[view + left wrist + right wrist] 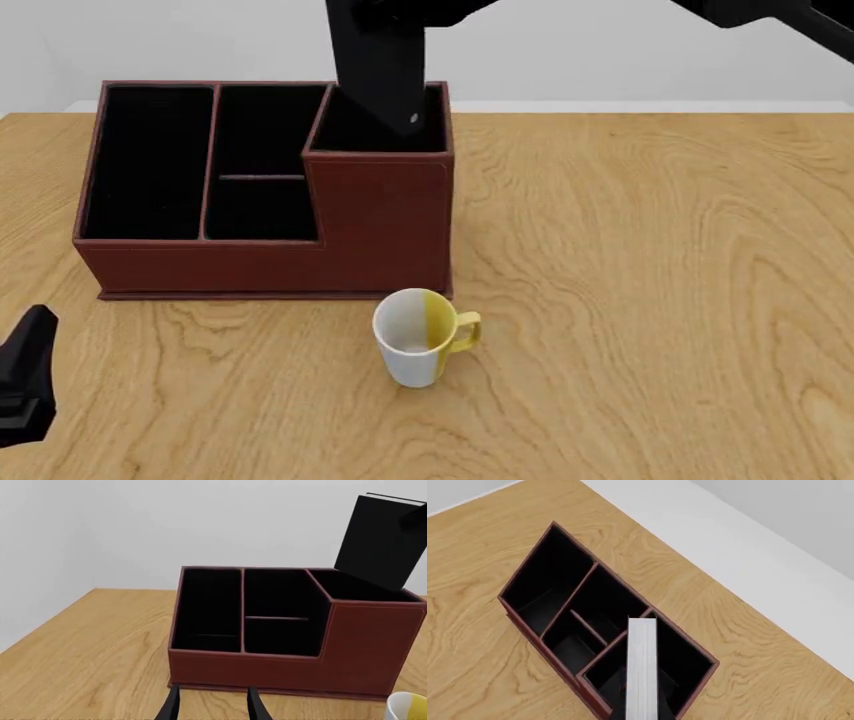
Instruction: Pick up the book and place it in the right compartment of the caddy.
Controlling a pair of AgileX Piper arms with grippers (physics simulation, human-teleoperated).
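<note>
Risk lies in the tilt — the book, gripped by the right gripper whose fingers are hidden, leans with its lower corner inside the right compartment of the caddy and could snag a wall — the left gripper idles open.

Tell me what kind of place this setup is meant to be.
Most likely a desk or office tabletop, rendered in a simulator. A wood-grain table against a plain pale wall carries a leather-look caddy with several cells, a book held over it, and a white-and-yellow mug in front.
</note>
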